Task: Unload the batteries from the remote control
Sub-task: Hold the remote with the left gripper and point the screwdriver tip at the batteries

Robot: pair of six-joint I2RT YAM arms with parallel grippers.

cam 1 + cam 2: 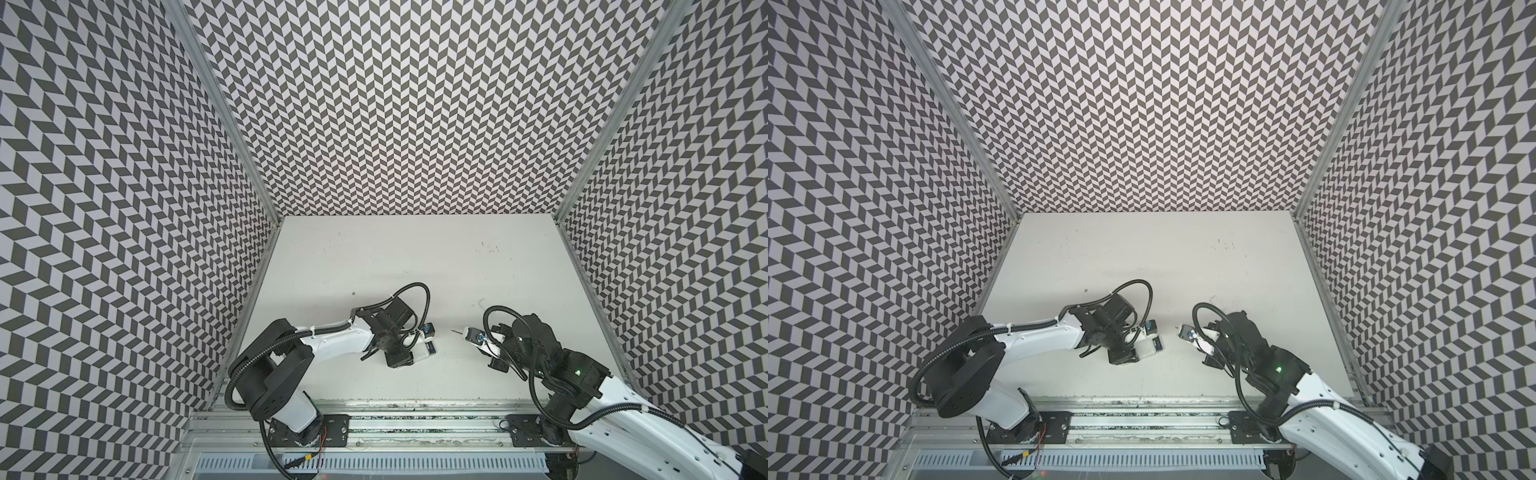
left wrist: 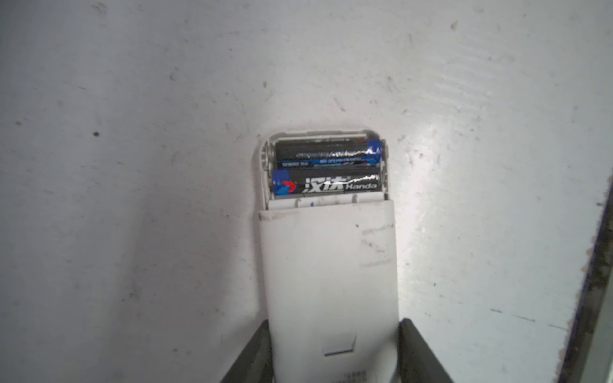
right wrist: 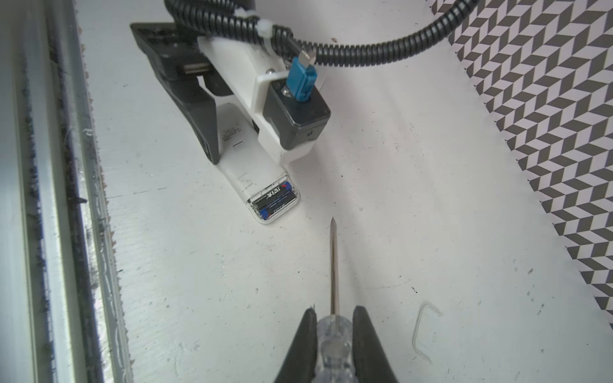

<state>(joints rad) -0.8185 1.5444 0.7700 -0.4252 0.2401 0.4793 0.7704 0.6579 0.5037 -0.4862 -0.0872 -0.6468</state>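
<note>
1. Counter (image 1: 1183, 257): white, scuffed; chevron-patterned walls on three sides.
2. Remote control (image 1: 1144, 347): white, lying on the counter; dark batteries (image 1: 1158, 344) exposed at one end.
3. Left end effector (image 1: 1133, 345): astride the remote control.
4. Right end effector (image 1: 1200, 343): near the remote control, apart from it.

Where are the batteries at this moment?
The two batteries sit side by side in the open end of the white remote, which the left hand grips near the table's middle, left of the right hand's screwdriver in both top views.
</note>
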